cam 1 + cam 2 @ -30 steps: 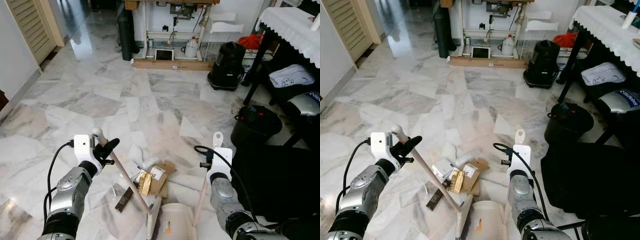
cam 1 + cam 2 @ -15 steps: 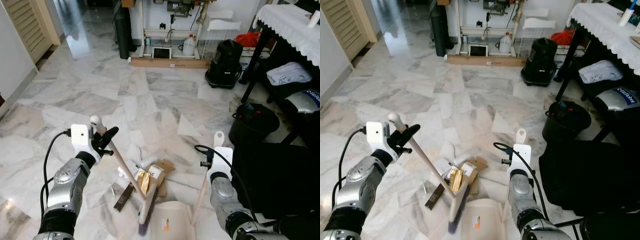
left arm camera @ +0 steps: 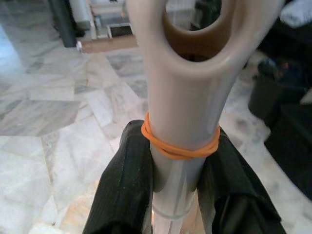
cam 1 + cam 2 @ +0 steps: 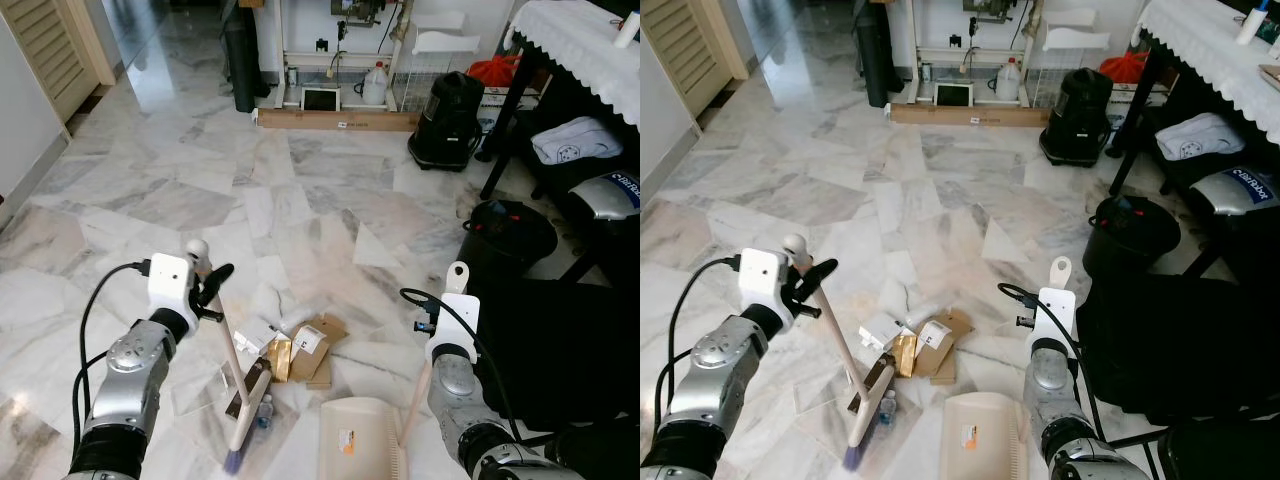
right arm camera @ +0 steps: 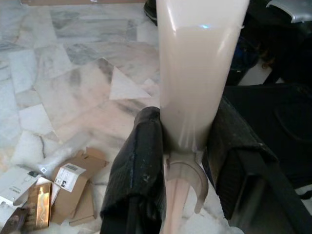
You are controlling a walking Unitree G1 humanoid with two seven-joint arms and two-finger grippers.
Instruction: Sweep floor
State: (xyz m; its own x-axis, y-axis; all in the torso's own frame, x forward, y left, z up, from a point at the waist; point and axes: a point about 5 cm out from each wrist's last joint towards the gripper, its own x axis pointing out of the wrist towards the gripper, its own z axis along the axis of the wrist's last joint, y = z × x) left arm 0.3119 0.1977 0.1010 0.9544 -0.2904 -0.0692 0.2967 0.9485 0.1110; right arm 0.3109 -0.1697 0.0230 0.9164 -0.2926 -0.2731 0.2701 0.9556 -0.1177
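Observation:
My left gripper (image 4: 210, 283) is shut on the top of a pale broom handle (image 3: 183, 97) ringed by an orange rubber band (image 3: 180, 148). The handle slopes down to the broom head (image 4: 238, 440), which rests on the marble floor left of the litter. That litter is a pile of cardboard pieces (image 4: 312, 345), a gold packet (image 4: 278, 355), white paper (image 4: 255, 335) and a small bottle (image 4: 262, 410). My right gripper (image 4: 437, 362) is shut on the dustpan's upright handle (image 5: 192, 73). The cream dustpan (image 4: 360, 450) lies on the floor just in front of the pile.
A black bin (image 4: 505, 240) and a dark bag (image 4: 560, 340) stand close on the right. Behind them are a black vacuum (image 4: 450, 110) and a table with a white cloth (image 4: 590, 50). A long cardboard box (image 4: 335, 120) lies along the back. Open marble floor spreads left.
The broom head has swung left, from against the dustpan's left side to the left side of the litter, and the handle stands steeper. The right arm holds the dustpan much as before.

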